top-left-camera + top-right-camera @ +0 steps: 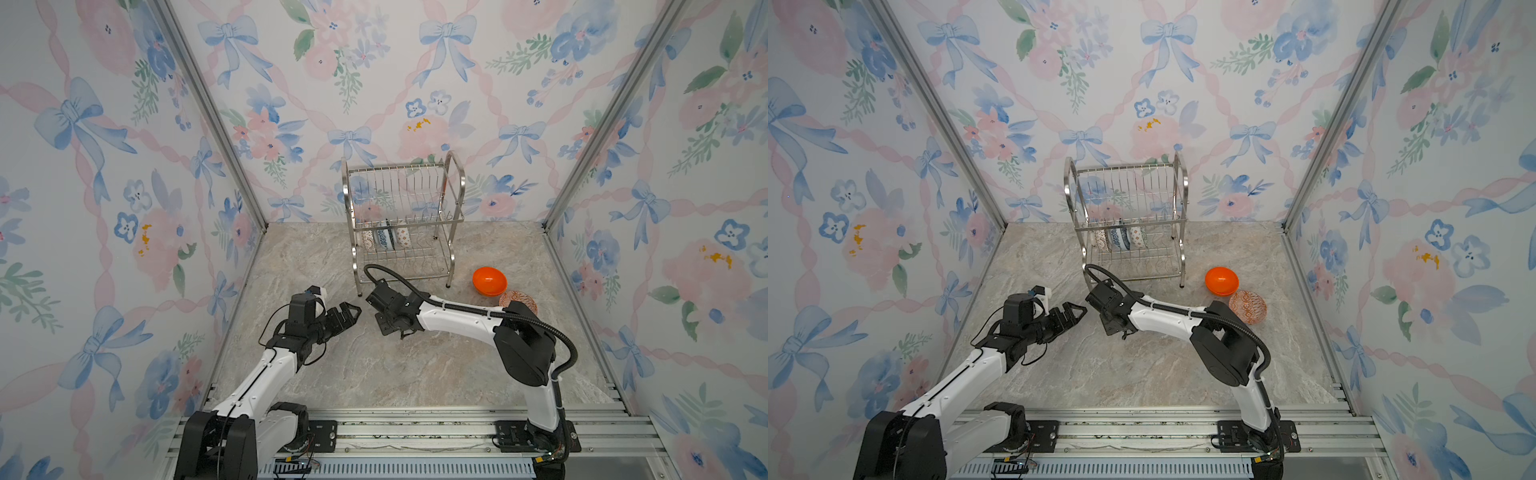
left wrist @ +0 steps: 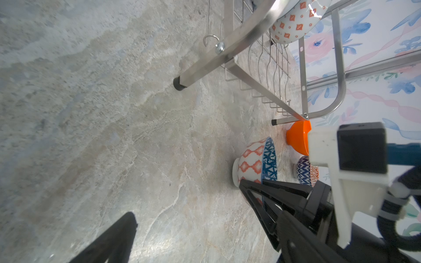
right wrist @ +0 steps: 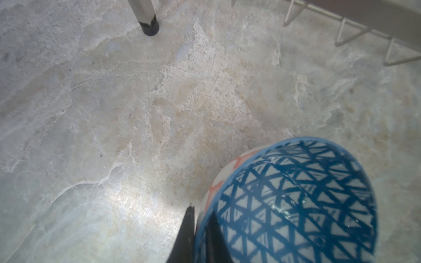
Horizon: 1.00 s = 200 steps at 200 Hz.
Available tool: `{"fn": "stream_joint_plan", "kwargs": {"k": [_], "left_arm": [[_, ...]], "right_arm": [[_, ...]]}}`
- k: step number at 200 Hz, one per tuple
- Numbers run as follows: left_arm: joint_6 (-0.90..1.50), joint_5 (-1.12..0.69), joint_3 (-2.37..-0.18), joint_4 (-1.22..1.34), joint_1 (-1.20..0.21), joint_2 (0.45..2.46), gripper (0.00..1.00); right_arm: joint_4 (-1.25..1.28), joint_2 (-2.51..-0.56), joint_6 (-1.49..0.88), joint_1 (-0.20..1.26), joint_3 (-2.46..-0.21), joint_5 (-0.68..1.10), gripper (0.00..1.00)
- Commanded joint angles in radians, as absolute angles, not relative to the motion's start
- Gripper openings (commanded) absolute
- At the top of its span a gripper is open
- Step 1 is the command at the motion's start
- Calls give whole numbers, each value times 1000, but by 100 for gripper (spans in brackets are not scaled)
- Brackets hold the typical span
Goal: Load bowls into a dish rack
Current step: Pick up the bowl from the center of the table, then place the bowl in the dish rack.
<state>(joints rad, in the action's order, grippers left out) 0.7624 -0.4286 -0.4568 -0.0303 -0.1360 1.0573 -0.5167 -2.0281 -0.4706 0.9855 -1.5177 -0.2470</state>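
My right gripper [image 3: 201, 211] is shut on the rim of the blue bowl with white triangles [image 3: 296, 200], one finger inside and one outside. This bowl [image 2: 255, 159] sits upright, on or just above the table, in front of the dish rack [image 1: 455, 187]. In both top views my right wrist [image 1: 392, 326] hides it. My left gripper [image 1: 351, 316] hovers open and empty just left of it. Three bowls [image 1: 386, 239] stand on edge in the rack. The plain orange bowl [image 1: 489, 280] and the red-orange patterned bowl [image 1: 1248, 306] rest right of the rack.
The rack's near left leg [image 3: 147, 20] stands close ahead of the held bowl. My right forearm [image 1: 457, 318] crosses in front of the patterned bowl. Floral walls close in the marble table [image 1: 332, 374] on three sides.
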Motion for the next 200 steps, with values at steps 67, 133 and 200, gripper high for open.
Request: {"fn": "stream_joint_plan", "kwargs": {"k": [67, 133, 200], "left_arm": [[764, -440, -456, 0, -138, 1077, 98], [795, -401, -498, 56, -185, 1110, 98], [795, -348, -545, 76, -213, 1143, 98]], "right_arm": [[-378, -1826, -464, 937, -1433, -23, 0], [-80, -1715, -485, 825, -1336, 185, 0], [231, -1799, -531, 704, -1335, 395, 0]]}}
